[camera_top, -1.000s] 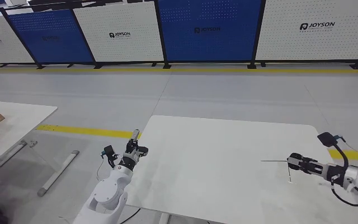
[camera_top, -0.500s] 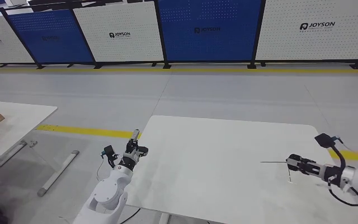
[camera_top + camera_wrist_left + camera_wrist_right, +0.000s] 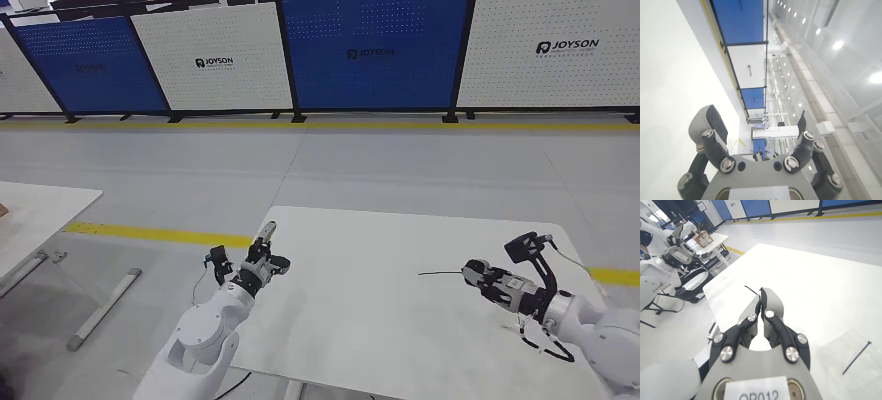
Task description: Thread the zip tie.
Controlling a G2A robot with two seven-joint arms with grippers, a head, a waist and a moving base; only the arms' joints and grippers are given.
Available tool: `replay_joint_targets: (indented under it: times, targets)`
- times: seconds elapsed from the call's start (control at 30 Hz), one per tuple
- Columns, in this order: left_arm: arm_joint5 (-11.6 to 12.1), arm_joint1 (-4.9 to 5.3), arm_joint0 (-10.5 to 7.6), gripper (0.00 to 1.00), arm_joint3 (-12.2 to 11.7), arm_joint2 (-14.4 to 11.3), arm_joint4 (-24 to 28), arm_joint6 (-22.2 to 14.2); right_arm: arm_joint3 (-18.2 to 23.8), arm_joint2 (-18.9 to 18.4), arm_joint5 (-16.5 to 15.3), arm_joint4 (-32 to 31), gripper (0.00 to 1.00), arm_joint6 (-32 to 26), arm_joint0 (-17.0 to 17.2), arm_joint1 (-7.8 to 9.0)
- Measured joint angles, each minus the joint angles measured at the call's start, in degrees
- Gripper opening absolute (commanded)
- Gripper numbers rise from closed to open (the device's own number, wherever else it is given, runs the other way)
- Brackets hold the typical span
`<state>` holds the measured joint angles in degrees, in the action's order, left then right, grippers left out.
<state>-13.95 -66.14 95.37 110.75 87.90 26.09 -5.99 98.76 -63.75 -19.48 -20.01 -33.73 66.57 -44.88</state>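
Lying nearest on the desk (image 3: 380, 240), behind the right gripper (image 3: 760, 294), a spare zip tie (image 3: 857, 357) rests flat, likely stock for another round. The right gripper's fingers are clamped together on the zip tie (image 3: 750, 290), whose thin end juts free above the desk toward the other arm, probably so it can be fed across. Farther over, at the desk's edge, the left gripper (image 3: 758, 110) points about level with fingers apart and nothing between them, seemingly placed to receive that free end

Top view above table (image 3: 380, 260), wrist views close behind fingers (image 3: 772, 298)
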Motion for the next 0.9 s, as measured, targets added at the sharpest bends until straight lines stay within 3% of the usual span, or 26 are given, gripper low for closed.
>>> replay_joint_targets:
  times: [0.07, 0.13, 0.47, 0.57, 0.77, 0.9]
  targets:
    - [-4.21, 0.18, 0.14, 1.0, 0.57, -1.29, -0.04, -3.37, -0.61, 2.06, 0.0, -0.54, 0.0, 0.52, -1.05, -0.49]
    - [-6.09, 0.46, 0.26, 1.0, 0.14, -1.45, -0.32, -5.65, -0.75, 2.2, 0.0, -0.27, 0.0, 0.49, -1.16, -0.53]
    - [-5.53, 0.53, 0.23, 1.0, -0.25, -1.37, -0.27, -5.96, -0.75, 2.03, 0.16, -0.48, 0.0, 0.66, -1.04, -0.52]
    - [-5.53, 0.64, -0.25, 1.0, -2.12, -1.89, 1.8, -8.06, -0.21, 2.54, 1.31, -5.52, 0.0, 3.13, -1.1, -0.83]
    - [-5.53, 1.69, -1.21, 1.0, -3.63, -5.21, 5.79, -13.54, 1.45, 7.13, -0.05, -14.76, 0.0, 7.01, -4.42, -2.24]
    - [-5.53, 2.99, -1.09, 1.0, -1.31, -7.57, 7.11, -14.38, 3.03, 11.6, -0.01, -18.97, 0.0, 8.59, -7.23, -3.18]
